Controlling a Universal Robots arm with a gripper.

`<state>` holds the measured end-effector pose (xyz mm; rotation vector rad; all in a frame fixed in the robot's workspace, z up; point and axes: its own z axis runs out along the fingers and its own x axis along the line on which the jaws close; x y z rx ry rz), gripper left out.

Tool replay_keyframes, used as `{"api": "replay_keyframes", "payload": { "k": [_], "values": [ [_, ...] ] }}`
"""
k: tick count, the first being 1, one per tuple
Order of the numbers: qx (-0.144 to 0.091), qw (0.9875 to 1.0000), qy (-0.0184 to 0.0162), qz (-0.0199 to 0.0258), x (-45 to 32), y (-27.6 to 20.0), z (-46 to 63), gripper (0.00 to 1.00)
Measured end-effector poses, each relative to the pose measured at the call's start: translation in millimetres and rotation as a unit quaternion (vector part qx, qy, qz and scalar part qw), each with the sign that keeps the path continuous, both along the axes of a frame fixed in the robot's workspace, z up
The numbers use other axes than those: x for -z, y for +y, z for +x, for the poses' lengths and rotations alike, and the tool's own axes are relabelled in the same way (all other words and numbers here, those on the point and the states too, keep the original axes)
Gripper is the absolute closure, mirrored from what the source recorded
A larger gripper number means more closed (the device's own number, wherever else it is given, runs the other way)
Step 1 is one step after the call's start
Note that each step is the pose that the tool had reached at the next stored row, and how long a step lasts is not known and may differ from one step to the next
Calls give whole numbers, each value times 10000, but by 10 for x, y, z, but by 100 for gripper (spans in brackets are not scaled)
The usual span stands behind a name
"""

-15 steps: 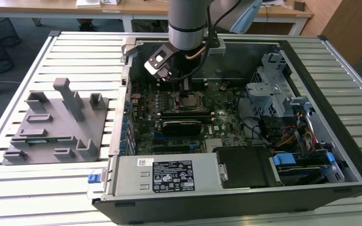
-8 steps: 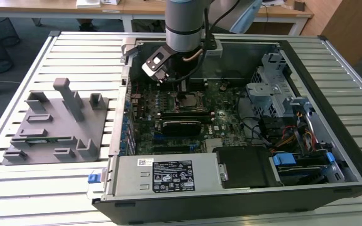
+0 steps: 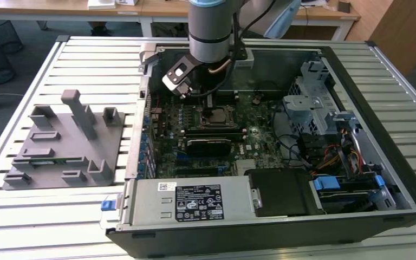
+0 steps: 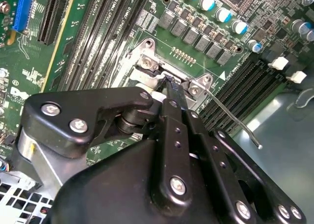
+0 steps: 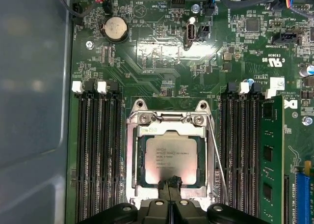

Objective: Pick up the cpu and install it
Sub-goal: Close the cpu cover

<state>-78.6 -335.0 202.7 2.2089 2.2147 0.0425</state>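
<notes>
The cpu [image 5: 171, 153], a silver-grey square chip, lies flat inside the metal socket frame [image 5: 169, 118] on the green motherboard. My gripper [image 5: 170, 181] is directly over one edge of the chip, its two black fingertips pressed together with nothing between them. In the second wrist view the gripper [image 4: 169, 81] points down at the socket frame [image 4: 147, 62]. In the exterior view the gripper [image 3: 209, 105] hangs inside the open computer case just above the socket [image 3: 218, 115].
A thin socket lever [image 5: 218, 160] runs along one side of the frame. Black memory slots flank it, and a green memory stick [image 5: 271, 150] stands in one. The case walls [image 3: 381, 70] and drive cages surround the board. A grey parts fixture [image 3: 63, 146] sits at the exterior view's left.
</notes>
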Motion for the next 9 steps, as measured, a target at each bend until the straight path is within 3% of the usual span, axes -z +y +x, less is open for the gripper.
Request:
{"api": "replay_keyframes", "payload": {
  "k": [9],
  "values": [
    [0,10000,1,-2,44,0,-4,89]
  ]
}}
